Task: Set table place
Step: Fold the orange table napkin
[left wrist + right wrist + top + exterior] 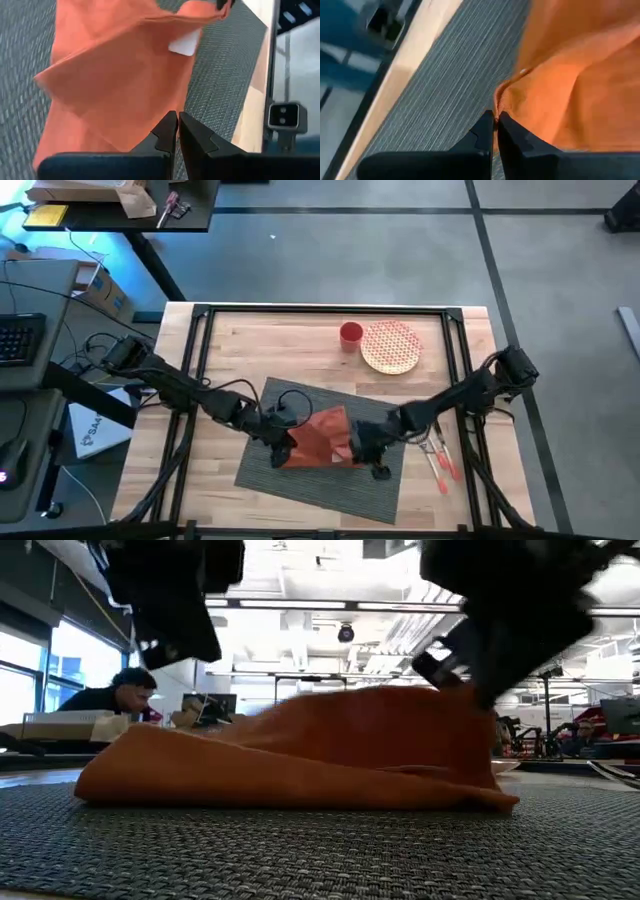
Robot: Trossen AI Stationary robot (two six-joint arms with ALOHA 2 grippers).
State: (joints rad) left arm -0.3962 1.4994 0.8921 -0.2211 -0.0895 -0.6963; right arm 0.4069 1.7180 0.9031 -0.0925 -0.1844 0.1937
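Napkin (pixel 322 438) lies rumpled on the placemat (pixel 300 480), between both grippers, long axis about 9-to-3. Left gripper (pixel 281 450) sits at its 9 o'clock edge, fingers pressed together with no cloth visibly between them. Right gripper (pixel 362 448) sits at its 3 o'clock edge, fingers pinching a raised fold. Both arms are equally near. Placemat rests near the front edge of the table (pixel 300 340). At 12 to 1 o'clock: red cup (pixel 351 333), patterned plate (pixel 391 346). The napkin's white tag (pixel 184 44) shows no readable text.

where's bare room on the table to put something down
Free: the bare wood of the table left of the red cup, and the placemat's near strip. Crowded: the napkin, where both grippers meet, and the cutlery beside it.
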